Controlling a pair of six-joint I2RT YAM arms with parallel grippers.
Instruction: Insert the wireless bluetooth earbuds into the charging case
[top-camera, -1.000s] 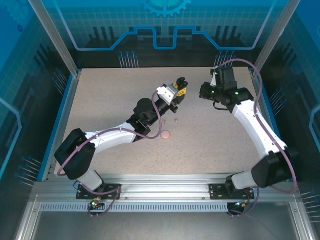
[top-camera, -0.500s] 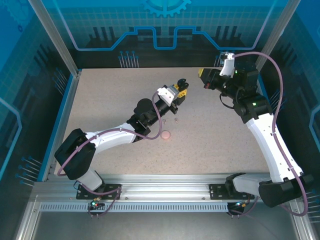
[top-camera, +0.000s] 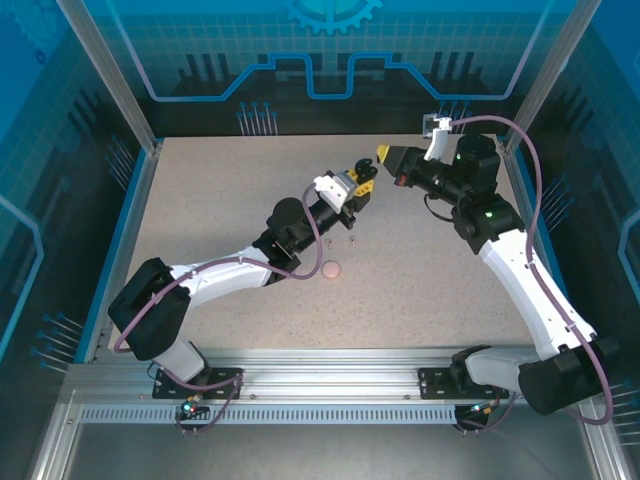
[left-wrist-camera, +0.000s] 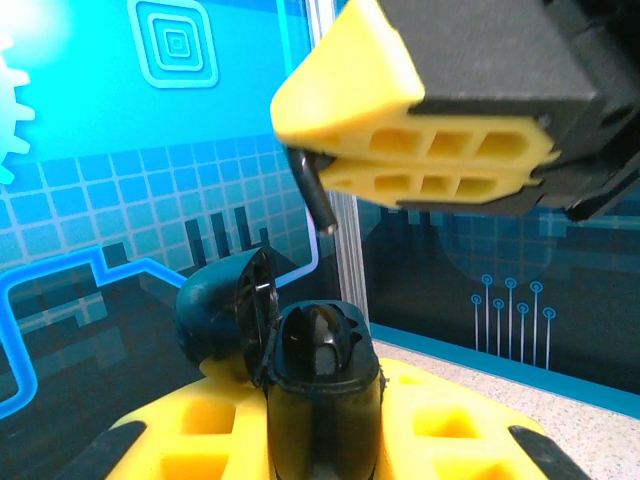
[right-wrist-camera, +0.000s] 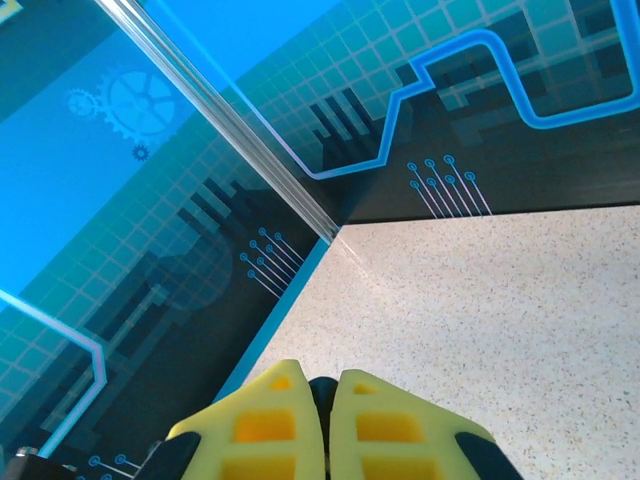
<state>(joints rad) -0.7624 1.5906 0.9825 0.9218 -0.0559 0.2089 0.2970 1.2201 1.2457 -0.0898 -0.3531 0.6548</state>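
Enclosing speckled beige tabletop (top-camera: 220, 190), blue circuit-patterned walls (top-camera: 330, 50).

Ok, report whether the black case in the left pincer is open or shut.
Open: the black case has its lid swung back, hollow exposed.

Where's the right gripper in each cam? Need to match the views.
Top external: right gripper at back centre, yellow tips pointing left toward the open black charging case.
Left wrist: right gripper at upper right, shut on a black earbud whose stem hangs above the case.
Right wrist: right gripper at bottom centre, fingers pressed together.
Shared landmark: the speckled table, lower right in both wrist views.
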